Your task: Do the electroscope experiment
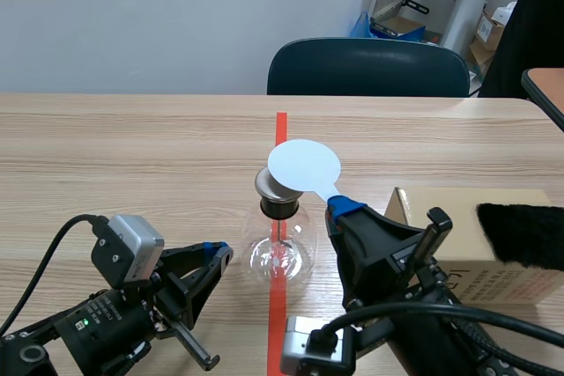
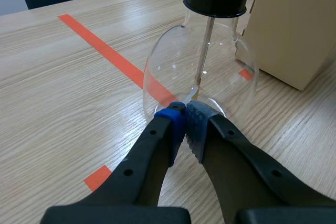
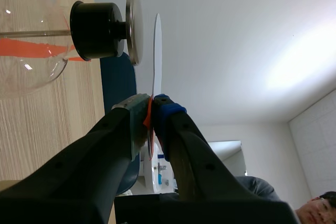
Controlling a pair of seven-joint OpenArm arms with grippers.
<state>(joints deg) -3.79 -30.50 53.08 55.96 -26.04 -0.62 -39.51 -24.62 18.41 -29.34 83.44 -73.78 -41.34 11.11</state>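
The electroscope, a clear glass flask (image 1: 280, 251) with a black stopper (image 1: 280, 207) and a metal top plate (image 1: 268, 184), stands on the red tape line at mid-table. My right gripper (image 1: 338, 208) is shut on the short handle of a white round disc (image 1: 304, 165), which hovers over the plate. Seen edge-on in the right wrist view, the disc (image 3: 156, 51) sits a small gap from the plate (image 3: 131, 27). My left gripper (image 2: 185, 115) is shut on nothing, its tips just short of the flask's base (image 2: 199, 72). A thin rod (image 2: 206, 51) hangs inside the flask.
A cardboard box (image 1: 458, 235) stands right of the flask with a black furry cloth (image 1: 524, 233) on top. A dark chair (image 1: 368, 68) sits behind the table's far edge. The box (image 2: 294, 30) is close behind the flask in the left wrist view.
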